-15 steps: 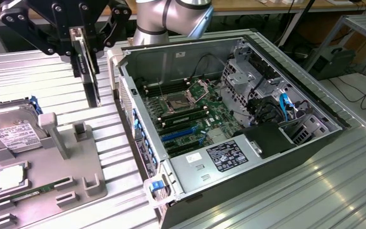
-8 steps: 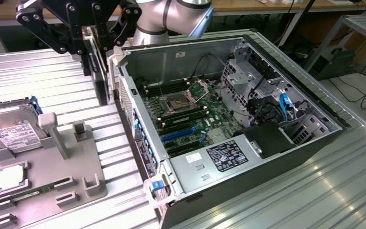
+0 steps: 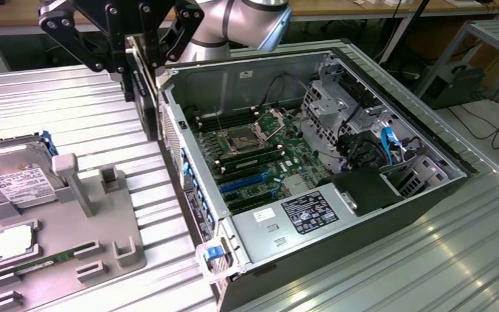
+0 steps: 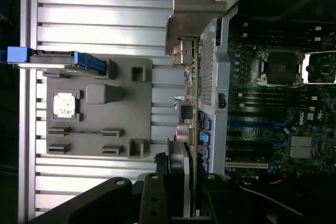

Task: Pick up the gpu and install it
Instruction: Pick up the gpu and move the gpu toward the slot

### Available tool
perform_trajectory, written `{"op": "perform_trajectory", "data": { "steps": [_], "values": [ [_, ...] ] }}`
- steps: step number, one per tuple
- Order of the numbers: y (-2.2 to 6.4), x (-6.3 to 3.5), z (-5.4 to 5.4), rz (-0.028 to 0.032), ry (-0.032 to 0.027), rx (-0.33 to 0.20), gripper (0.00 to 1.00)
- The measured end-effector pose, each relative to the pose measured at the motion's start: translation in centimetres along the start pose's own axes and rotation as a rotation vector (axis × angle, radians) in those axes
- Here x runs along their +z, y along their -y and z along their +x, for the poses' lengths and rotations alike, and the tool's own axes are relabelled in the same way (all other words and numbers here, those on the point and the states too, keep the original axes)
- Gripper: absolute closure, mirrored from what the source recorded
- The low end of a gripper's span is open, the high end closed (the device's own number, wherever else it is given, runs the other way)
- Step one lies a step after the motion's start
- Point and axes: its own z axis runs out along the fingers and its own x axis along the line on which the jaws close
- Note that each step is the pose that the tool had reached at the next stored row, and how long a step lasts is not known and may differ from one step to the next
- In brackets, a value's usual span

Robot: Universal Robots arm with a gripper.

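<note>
Black jaws on the gripper (image 4: 184, 176) sit closest in the wrist view, and they are shut tight on the thin black gpu card (image 4: 190, 103), one on each flat side. From here the gpu shows its thin edge, and its shiny silver metal end piece (image 4: 195, 19) is at the end far from the jaws. In the exterior view the gripper (image 3: 142, 62) is up near the top on that view's left, and the gpu (image 3: 145, 104) hangs down from it, standing up straight. The card is just beside the outside of the big open grey metal computer box (image 3: 232, 84), next to the wall with the little holes. I cannot tell if it touches that wall. It is not inside the box. Inside the box lies the green board (image 3: 271, 159) with long blue and black slots. On the silver ridged metal desk (image 3: 76, 110), on the exterior view's left, rests a flat grey plastic holder tray (image 3: 102, 240). On the tray I can see a silver boxy hard drive with a white label (image 3: 15, 182), a small square silver chip (image 3: 13, 244) and a slim green memory stick (image 3: 50, 263). The tray is well apart from the gpu.
</note>
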Motion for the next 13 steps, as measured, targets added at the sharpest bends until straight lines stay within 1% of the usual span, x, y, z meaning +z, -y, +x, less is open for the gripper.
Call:
{"op": "perform_trajectory", "data": {
  "steps": [13],
  "values": [
    [0.08,0.01,-2.1,0.0000,0.0000,0.000,0.71]
  ]
}}
